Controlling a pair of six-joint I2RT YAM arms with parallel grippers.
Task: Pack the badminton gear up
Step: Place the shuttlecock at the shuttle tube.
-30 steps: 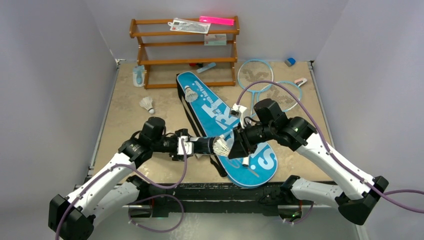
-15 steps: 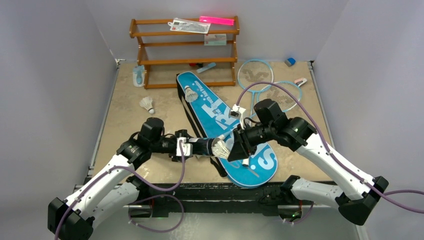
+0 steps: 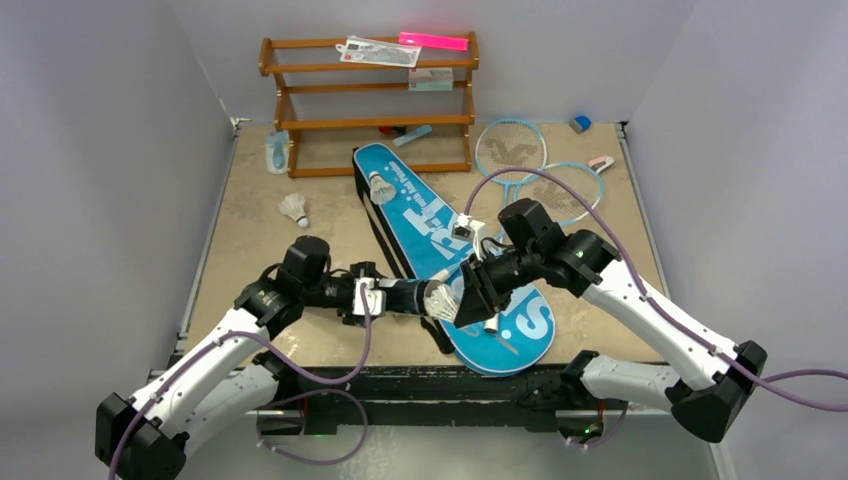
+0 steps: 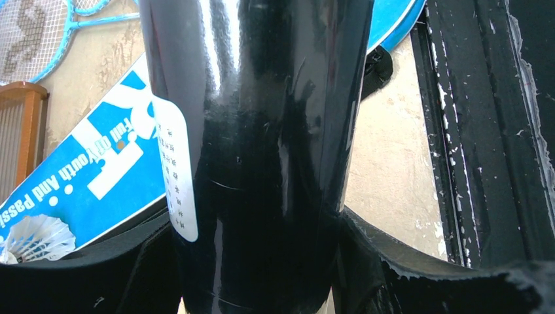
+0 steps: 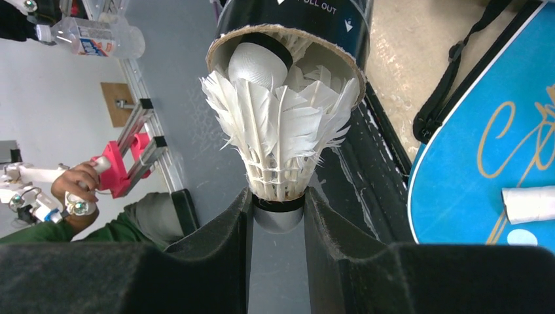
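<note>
Two arms meet low over the near end of the worktop, above the blue bag. The left jaws are clamped round the black tube, a hard, glossy cylinder with a narrow white printed label down its side. It tilts upward and points to the right. Its open mouth is a raw, brown cardboard ring, and the domed white cork of a nested shuttlecock shows inside.

The right jaws, faced with matte black padding, pinch the black-banded base of the held shuttlecock. Its stiff white feathers flare to the tube's rim; whether the tips are inside, I cannot tell.

The left arm reaches in from the near left with its elbow low and its wrist turned rightward. The right arm bends back from the near right, its wrist aimed left at the tube.

The bag is flat, racket-shaped and smooth, with white lettering, and a loose shuttlecock lies on its far end. Another shuttlecock sits on the mottled tan worktop to the left. Two light-blue rackets with strung oval heads lie far right, beside the wooden rack.
</note>
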